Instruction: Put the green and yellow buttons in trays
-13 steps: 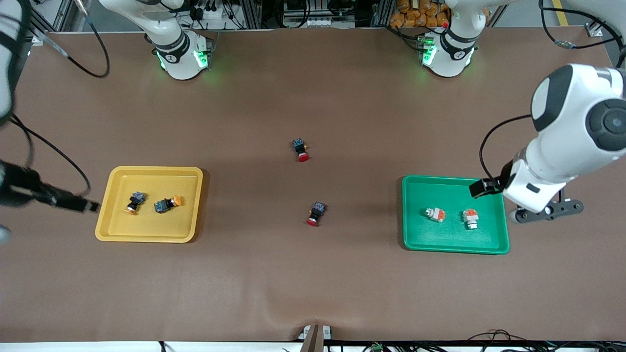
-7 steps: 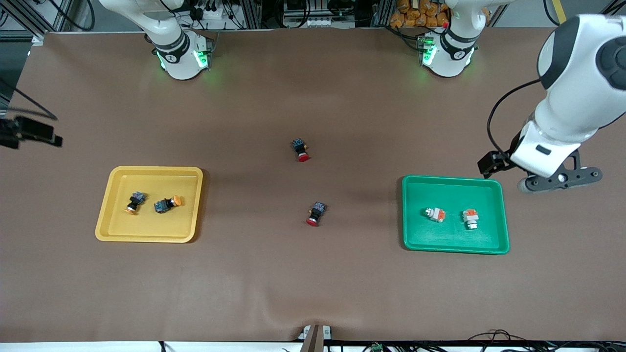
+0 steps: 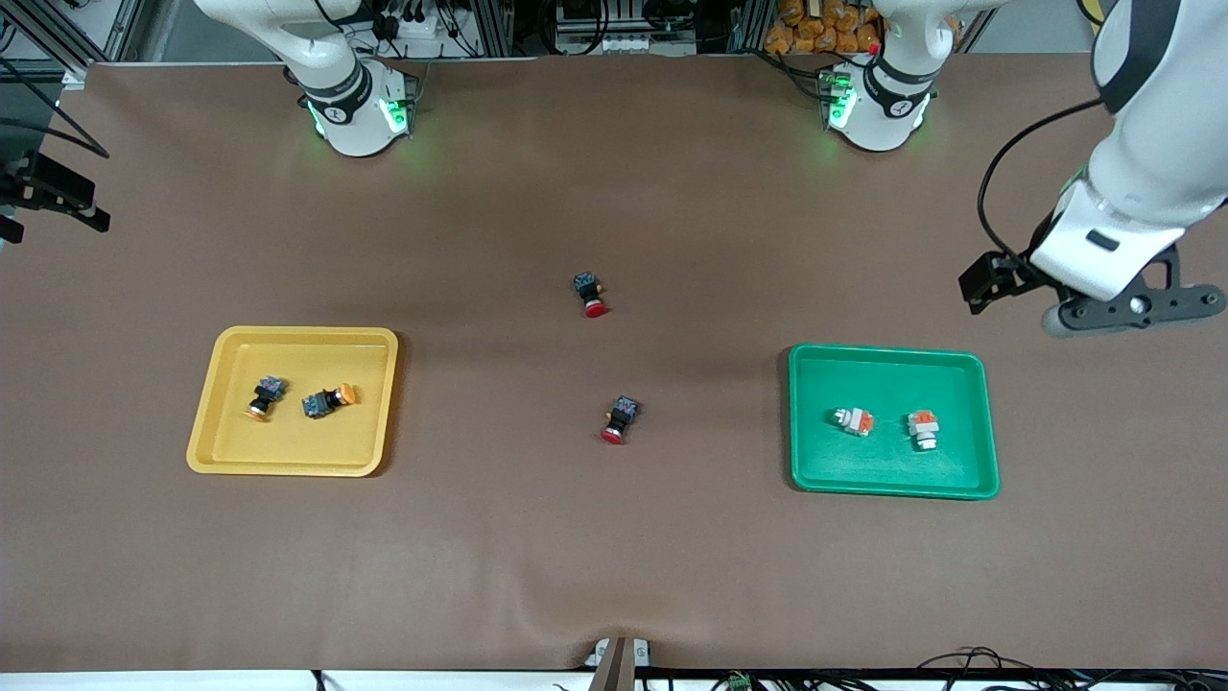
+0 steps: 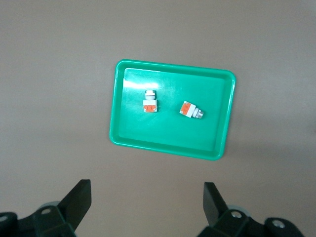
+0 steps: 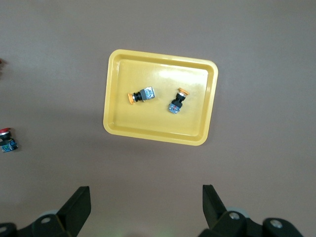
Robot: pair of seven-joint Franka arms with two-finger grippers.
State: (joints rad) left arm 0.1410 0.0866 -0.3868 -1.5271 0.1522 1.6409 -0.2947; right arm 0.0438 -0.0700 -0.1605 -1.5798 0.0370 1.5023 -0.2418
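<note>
The sorting looked finished. Both yellow-capped buttons lay inside the yellow tray (image 3: 223, 451) at the right arm's end of the table (image 3: 614, 557): one yellow button (image 3: 262, 396) with its cap toward the front camera, the second yellow button (image 3: 329, 399) just beside it, on the side toward the table's middle, the two apart. Both green buttons lay in the green tray (image 3: 988, 422) at the left arm's end: one green button (image 3: 853, 420) on its side, the other green button (image 3: 923, 430) near it, not touching.

Two red-capped switches were on the bare table between the trays, one red switch (image 3: 590, 294) farther from the front camera and another red switch (image 3: 619, 419) nearer. They are no part of the task, so leaving them there seemed right.

The left gripper (image 4: 147, 200) hung high over the table beside the green tray, released and empty, its fingers spread wide. The right gripper (image 5: 146, 202) hung high over the table by the yellow tray, likewise released and holding nothing; in the front view it sat at the picture's edge.

By my judgement nothing was left to place; only parking the arms could remain.
</note>
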